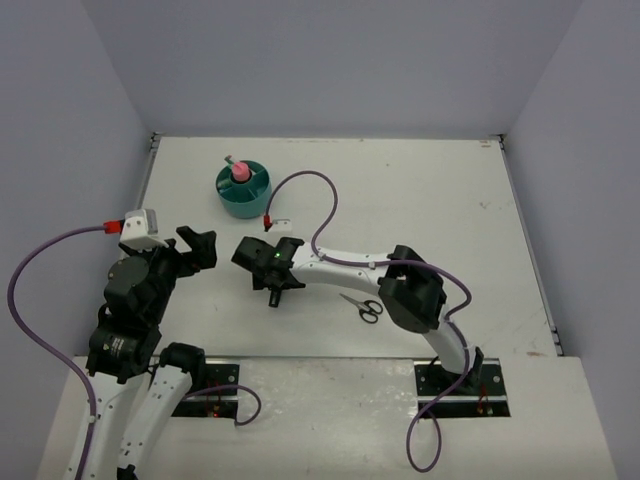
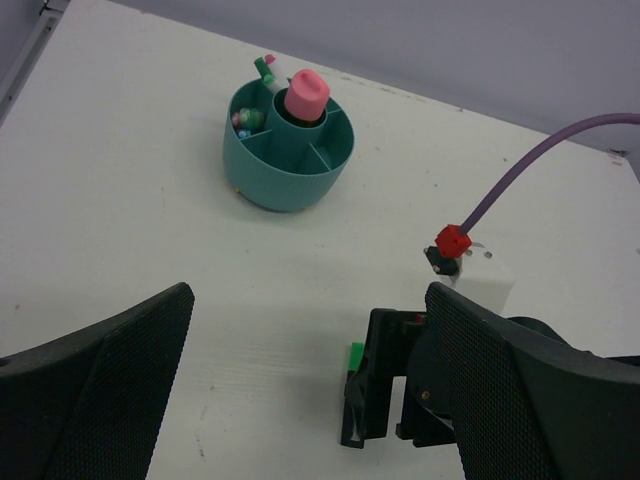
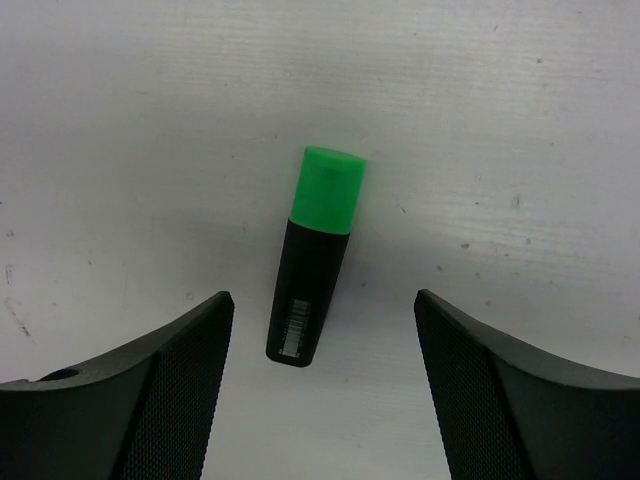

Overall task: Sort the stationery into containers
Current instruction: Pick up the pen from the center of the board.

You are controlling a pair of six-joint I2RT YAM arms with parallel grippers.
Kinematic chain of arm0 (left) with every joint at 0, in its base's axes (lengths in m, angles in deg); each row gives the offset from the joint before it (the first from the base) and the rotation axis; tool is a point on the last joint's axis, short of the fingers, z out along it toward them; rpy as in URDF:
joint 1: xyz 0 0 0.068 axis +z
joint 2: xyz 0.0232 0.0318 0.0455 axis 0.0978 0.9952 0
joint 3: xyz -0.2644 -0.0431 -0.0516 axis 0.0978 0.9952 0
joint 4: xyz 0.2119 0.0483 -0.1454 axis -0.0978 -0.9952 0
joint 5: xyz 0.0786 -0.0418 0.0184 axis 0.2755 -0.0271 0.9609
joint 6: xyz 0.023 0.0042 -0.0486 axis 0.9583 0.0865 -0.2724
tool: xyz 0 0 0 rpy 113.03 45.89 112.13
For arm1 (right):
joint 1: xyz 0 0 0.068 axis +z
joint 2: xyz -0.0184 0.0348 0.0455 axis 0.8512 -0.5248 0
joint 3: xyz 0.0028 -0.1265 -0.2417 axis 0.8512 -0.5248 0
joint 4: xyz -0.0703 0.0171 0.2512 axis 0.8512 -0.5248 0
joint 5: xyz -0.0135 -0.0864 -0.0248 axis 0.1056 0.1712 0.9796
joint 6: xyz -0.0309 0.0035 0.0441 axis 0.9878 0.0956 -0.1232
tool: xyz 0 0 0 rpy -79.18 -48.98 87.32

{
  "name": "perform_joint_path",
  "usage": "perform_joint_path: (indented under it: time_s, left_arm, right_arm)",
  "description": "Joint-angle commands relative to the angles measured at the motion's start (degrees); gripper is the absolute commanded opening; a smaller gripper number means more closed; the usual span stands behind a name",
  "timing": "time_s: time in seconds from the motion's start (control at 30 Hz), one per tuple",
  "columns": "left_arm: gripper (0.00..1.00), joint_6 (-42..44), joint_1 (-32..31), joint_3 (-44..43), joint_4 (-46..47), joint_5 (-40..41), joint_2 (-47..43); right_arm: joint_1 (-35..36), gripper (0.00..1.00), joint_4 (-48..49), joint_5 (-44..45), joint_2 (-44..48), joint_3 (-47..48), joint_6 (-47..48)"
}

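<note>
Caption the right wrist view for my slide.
Right gripper open over a black-and-green marker lying flat on the white table.

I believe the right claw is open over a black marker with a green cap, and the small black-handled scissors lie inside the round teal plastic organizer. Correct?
No. In the top view the small black-handled scissors lie on the white table beside the right arm, not inside the round teal plastic organizer. The right claw is indeed open over the black marker with a green cap.
</note>
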Motion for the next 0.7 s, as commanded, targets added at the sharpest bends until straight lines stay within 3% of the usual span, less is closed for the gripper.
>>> perform_joint_path:
  time_s: [0.0,0.17,0.4,0.67]
  left_arm:
    - [1.00,2.1,0.2,0.5,2.5,-1.8,0.4]
    - [1.00,2.1,0.2,0.5,2.5,-1.7,0.3]
    - [1.00,2.1,0.2,0.4,2.2,-1.4,0.1]
    - [1.00,2.1,0.2,0.2,2.1,-1.5,0.4]
  right_arm:
    - [0.7,0.69,0.7,0.2,-3.8,2.7,-1.7]
    - [1.1,0.56,-1.7,1.4,-5.2,2.5,-2.8]
    - [1.7,0.50,1.9,-0.9,-4.8,-3.5,-4.0]
    - [1.6,0.29,5.6,-2.1,-2.2,-11.4,-2.4]
